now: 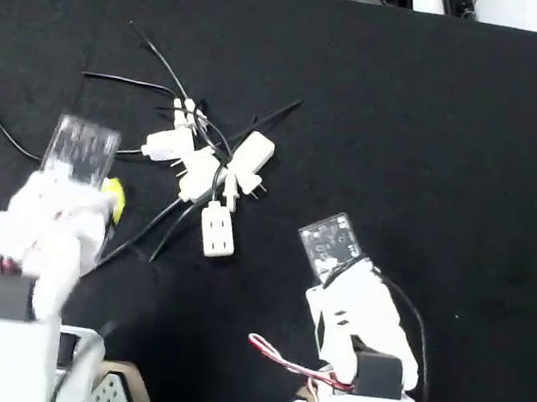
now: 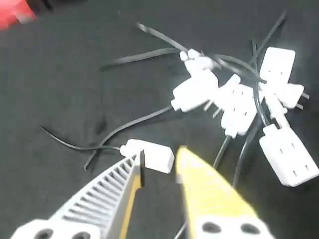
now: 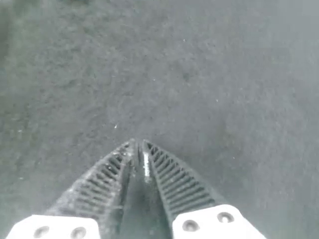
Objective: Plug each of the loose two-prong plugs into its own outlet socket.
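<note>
My left gripper (image 2: 158, 158) is open, one ribbed white finger and one yellow finger (image 2: 199, 179). Just past its tips lies a small white plug body (image 2: 149, 154) on a thin black cord (image 2: 75, 147). Beyond it is a tangle of white two-prong plugs (image 2: 194, 92) and outlet sockets (image 2: 289, 157) on black cords. In the high view this cluster (image 1: 203, 166) sits mid-table, with one socket (image 1: 216, 231) nearest the arms. My right gripper (image 3: 137, 147) is shut, empty, above bare black cloth.
A black cloth (image 1: 460, 139) covers the whole table. The left arm (image 1: 42, 228) stands at the front left, the right arm (image 1: 362, 316) at the front right. Loose black cords (image 1: 158, 58) trail back from the cluster.
</note>
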Tool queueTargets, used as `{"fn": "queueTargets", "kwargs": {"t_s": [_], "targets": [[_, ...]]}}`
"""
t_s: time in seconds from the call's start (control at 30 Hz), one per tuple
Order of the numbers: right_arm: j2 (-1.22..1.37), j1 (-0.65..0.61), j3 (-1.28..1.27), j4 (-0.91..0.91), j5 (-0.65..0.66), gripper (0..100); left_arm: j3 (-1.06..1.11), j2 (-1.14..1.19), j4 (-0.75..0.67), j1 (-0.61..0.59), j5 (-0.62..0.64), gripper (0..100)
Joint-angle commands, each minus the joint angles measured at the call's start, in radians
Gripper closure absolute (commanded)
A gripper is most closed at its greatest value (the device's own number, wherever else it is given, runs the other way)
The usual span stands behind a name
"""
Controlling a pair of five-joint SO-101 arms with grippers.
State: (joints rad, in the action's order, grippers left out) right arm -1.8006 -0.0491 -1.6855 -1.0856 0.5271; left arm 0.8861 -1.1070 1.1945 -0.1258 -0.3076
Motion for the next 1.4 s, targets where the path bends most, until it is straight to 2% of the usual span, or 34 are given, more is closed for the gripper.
{"fn": "queueTargets", "kwargs": {"t_s": [0.0,0.1,0.17,0.3,0.43,0.7,0.93,1.13,1.37], "targets": [[-0.067,-0.02,0.002,0.0,0.025,98.3,-0.277,0.377,0.091,-0.002,-0.028,79],[-0.067,-0.02,0.002,-0.032,0.025,98.3,-0.429,0.595,0.176,-0.002,-0.097,78],[-0.067,-0.02,0.002,-0.037,0.026,98.3,-0.492,0.723,0.192,-0.018,-0.069,78],[-0.065,-0.018,0.002,-0.052,0.028,98.3,-0.535,0.907,0.106,-0.104,0.144,78],[-0.065,-0.018,0.002,-0.063,0.052,98.3,-0.496,0.957,-0.021,-0.189,0.325,78],[-0.065,-0.02,0.002,-0.063,0.054,98.3,-0.321,0.967,-0.192,-0.179,0.572,78],[-0.065,-0.02,0.002,-0.063,0.054,98.3,-0.225,0.956,-0.193,-0.186,0.578,80],[-0.065,-0.02,0.002,-0.063,0.054,98.4,-0.271,0.956,-0.037,-0.177,0.566,97],[-0.065,-0.02,0.002,-0.063,0.054,98.4,-0.282,0.956,0.123,-0.189,0.394,82]]}}
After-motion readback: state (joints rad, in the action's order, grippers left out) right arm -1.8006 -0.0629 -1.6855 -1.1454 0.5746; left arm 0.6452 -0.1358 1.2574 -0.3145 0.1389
